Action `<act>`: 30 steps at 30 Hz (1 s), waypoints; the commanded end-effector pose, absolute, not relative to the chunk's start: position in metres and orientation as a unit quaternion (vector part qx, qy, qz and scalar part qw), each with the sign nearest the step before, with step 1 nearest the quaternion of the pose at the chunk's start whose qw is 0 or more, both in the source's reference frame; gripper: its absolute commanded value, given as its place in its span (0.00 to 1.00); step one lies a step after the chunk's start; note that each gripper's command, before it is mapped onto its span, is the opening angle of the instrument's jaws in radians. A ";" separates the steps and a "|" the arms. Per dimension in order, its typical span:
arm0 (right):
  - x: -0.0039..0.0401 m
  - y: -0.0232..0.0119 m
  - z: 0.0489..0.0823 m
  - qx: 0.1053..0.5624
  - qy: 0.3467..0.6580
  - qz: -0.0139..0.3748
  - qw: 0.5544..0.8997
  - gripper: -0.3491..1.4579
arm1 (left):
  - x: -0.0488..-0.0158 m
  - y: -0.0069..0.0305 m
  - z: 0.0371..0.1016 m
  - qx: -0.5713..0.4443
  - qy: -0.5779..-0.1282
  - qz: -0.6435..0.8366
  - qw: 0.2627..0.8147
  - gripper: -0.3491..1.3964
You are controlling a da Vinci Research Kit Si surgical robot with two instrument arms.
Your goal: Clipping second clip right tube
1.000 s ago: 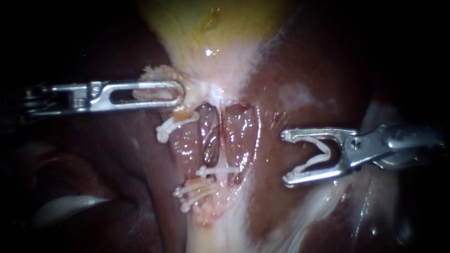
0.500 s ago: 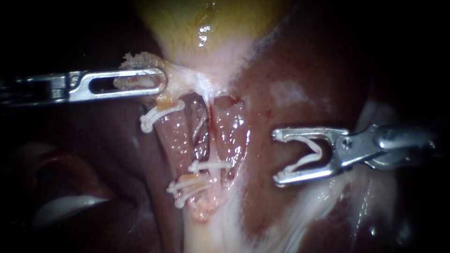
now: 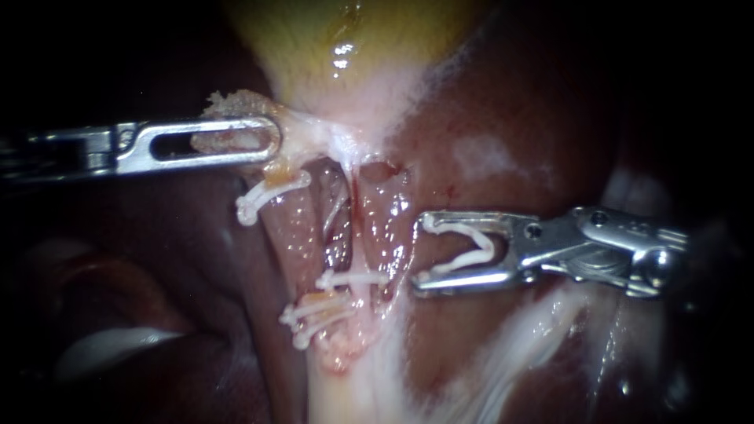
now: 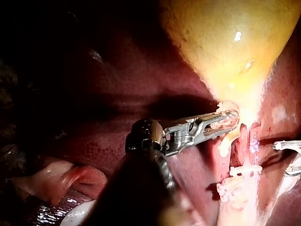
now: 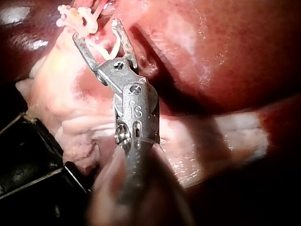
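The loaded clip [image 3: 475,255] sits in the spread jaws of the right instrument [image 3: 420,253], one leg against each jaw, so the jaws grip it from both sides. The clip is a white V. Its mouth faces the right tube [image 3: 390,228] and its bend faces the shaft, so its long axis runs crosswise to the tube, which runs up and down in the endoscope view. The jaw tips lie a few tube widths to the right of the tube and are not around it. The instrument comes in from the right, nearly level, low over the liver [image 3: 534,118].

A closed clip [image 3: 353,279] already crosses the right tube below the jaw tips. The left tube [image 3: 302,232] carries one clip high up and two low down.

The left instrument [image 3: 273,143] reaches in level from the left, its windowed jaws clamped on a tissue flap [image 3: 236,102] at the neck of the yellow gallbladder [image 3: 353,31], just above the tubes.
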State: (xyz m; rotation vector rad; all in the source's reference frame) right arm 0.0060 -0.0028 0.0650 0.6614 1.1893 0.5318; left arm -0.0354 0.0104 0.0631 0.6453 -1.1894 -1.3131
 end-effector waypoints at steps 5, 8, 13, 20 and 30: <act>0.0079 -0.0026 0.0670 0.313 0.537 0.262 0.738 0.46 | -0.0356 0.0103 0.0629 0.279 -0.511 -0.562 0.588 0.05; 0.0089 -0.0026 0.0681 0.320 0.533 0.272 0.734 0.46 | -0.0357 0.0102 0.0628 0.280 -0.511 -0.561 0.588 0.05; 0.0104 -0.0031 0.0701 0.329 0.530 0.281 0.729 0.46 | -0.0358 0.0101 0.0629 0.280 -0.511 -0.561 0.588 0.05; 0.0124 -0.0042 0.0716 0.353 0.528 0.280 0.720 0.46 | -0.0359 0.0100 0.0629 0.280 -0.511 -0.561 0.588 0.05; 0.0137 -0.0047 0.0712 0.398 0.551 0.281 0.677 0.46 | -0.0360 0.0100 0.0629 0.279 -0.511 -0.561 0.588 0.05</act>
